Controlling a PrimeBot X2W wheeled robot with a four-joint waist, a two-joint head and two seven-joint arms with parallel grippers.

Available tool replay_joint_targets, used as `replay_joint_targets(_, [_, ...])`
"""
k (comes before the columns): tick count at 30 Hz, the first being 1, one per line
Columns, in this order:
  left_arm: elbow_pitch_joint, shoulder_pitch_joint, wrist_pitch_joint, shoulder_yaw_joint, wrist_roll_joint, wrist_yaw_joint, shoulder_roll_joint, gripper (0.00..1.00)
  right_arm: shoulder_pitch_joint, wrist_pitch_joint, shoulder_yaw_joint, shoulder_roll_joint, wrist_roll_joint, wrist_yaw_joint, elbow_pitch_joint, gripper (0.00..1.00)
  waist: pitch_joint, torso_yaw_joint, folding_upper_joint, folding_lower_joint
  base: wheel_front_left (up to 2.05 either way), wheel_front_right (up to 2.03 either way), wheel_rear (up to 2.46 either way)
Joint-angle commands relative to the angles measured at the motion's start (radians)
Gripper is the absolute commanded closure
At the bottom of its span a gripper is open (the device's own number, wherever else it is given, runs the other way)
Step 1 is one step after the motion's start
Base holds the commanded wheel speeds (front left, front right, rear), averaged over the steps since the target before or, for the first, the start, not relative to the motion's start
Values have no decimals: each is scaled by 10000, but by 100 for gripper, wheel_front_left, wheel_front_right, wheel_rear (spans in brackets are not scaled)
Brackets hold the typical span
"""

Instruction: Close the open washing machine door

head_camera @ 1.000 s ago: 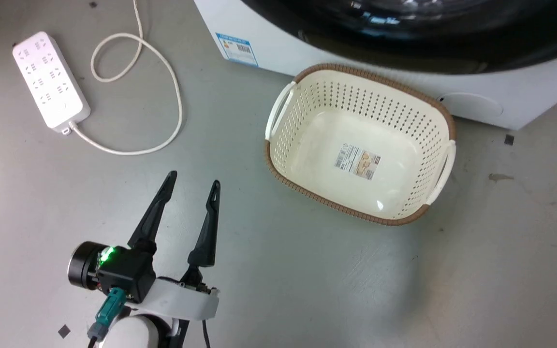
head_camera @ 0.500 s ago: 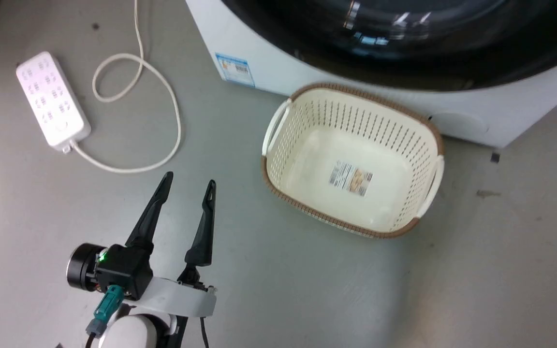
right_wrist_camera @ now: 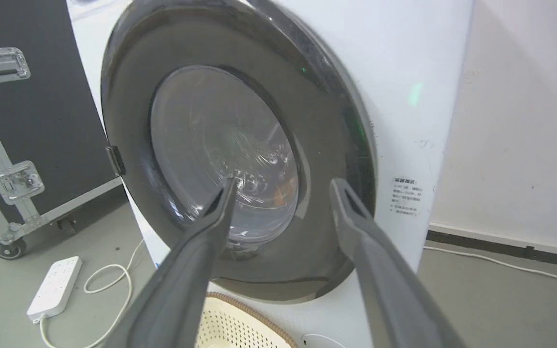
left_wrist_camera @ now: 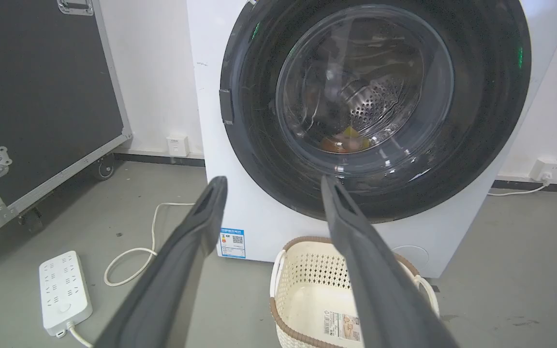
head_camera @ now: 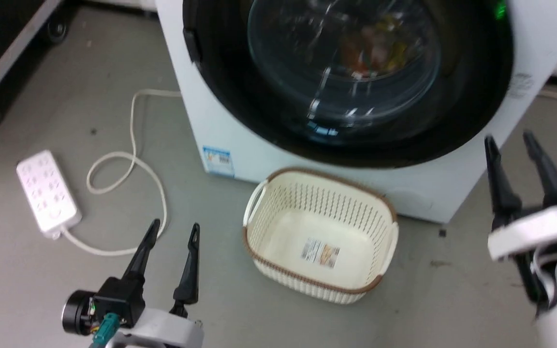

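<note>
Coloured items (left_wrist_camera: 344, 141) in the washing machine (left_wrist_camera: 206, 145) (door (left_wrist_camera: 259, 145) flush); left gripper (head_camera: 174, 226), right gripper (head_camera: 508, 137) agape.

Two long dark fingers of the left gripper (left_wrist_camera: 273, 186) rise from the bottom edge, spread apart, holding nothing. Beyond them stands a white washer (left_wrist_camera: 203, 121), its round black door (left_wrist_camera: 254, 145) lying flat against the front. Through the glass, a steel drum (left_wrist_camera: 370, 104) shows. A cream basket (left_wrist_camera: 302, 270) sits on the floor just in front. At left, a white power strip (left_wrist_camera: 63, 290) lies near a black case (left_wrist_camera: 41, 72).
</note>
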Motion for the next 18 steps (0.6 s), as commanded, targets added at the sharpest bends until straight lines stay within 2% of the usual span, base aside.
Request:
replay_joint_targets(1, [115, 213, -53, 49, 9, 19, -16, 0, 797, -97, -242, 303, -12, -7, -579, 0, -753, -406, 0, 3, 0, 0, 0])
replay_joint_targets(7, [525, 499, -53, -101, 37, -41, 82, 0, 2757, -192, -814, 1208, -679, -7, -2311, 0, -1285, -635, 0, 3, 0, 0, 0])
replay_joint_targets(11, [716, 557, -53, -220, 115, -15, 104, 0, 3748, -268, -780, 1447, -1264, -7, -3195, 0, -1423, -721, 0, 3, 0, 0, 0])
replay_joint_targets(18, [1027, 499, -53, -267, -21, 37, 54, 0, 5038, -446, -693, 1559, -1593, -7, -3421, 0, -1522, -723, 0, 3, 0, 0, 0])
